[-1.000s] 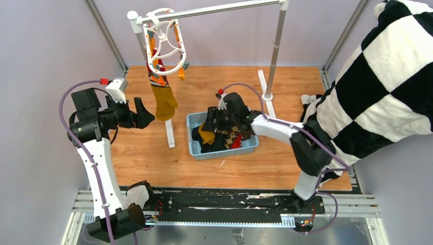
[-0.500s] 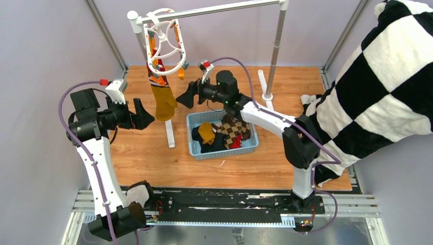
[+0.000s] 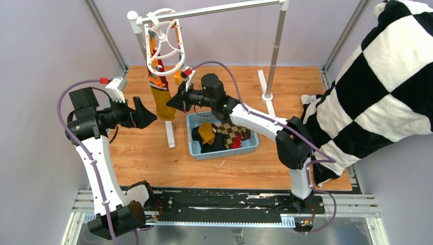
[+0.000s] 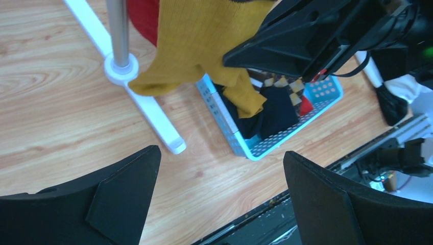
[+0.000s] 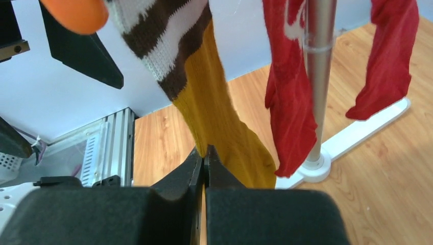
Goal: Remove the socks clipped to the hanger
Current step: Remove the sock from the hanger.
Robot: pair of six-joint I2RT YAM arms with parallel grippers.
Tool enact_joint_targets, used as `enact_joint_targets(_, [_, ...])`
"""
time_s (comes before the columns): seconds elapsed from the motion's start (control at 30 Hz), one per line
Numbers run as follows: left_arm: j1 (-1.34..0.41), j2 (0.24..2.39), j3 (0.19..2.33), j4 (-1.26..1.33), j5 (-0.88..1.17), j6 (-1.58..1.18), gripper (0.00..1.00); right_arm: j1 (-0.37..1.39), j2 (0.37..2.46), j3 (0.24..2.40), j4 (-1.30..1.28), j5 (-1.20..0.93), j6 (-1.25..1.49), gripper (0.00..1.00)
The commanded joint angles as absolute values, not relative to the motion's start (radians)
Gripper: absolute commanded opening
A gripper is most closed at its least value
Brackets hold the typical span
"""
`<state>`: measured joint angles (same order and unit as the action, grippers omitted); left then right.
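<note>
Basket of socks right of hanger

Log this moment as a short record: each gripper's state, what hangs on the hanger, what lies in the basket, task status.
left gripper: open, empty
right gripper: shut, tips at the edge of the mustard sock; cannot tell whether fabric is pinched
hanger: carries the mustard sock, with an orange peg at its striped cuff, and red socks
basket: holds loose socks, mustard, argyle, dark and red
task status: not done, socks are on the hanger
</note>
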<state>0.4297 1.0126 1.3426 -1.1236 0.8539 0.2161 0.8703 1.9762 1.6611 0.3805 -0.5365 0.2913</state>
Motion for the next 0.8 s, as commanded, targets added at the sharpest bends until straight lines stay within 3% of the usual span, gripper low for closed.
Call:
enact_joint_targets(0.0, [0.437, 1.012, 1.340, -1.134, 0.981, 0.193, 1.00, 0.879, 1.849, 1.583, 0.375, -0.581, 0.337, 0.00])
enact_joint_targets(0.23, [0.426, 0.987, 1.289, -1.134, 1.118, 0.187, 1.00, 0.877, 1.667, 1.403, 0.496, -0.649, 0.460, 0.00])
enact_joint_targets(0.77, [0.279, 0.977, 1.312, -1.135, 1.236, 0.179, 1.00, 0.840, 1.562, 1.263, 0.676, -0.810, 0.731, 0.00])
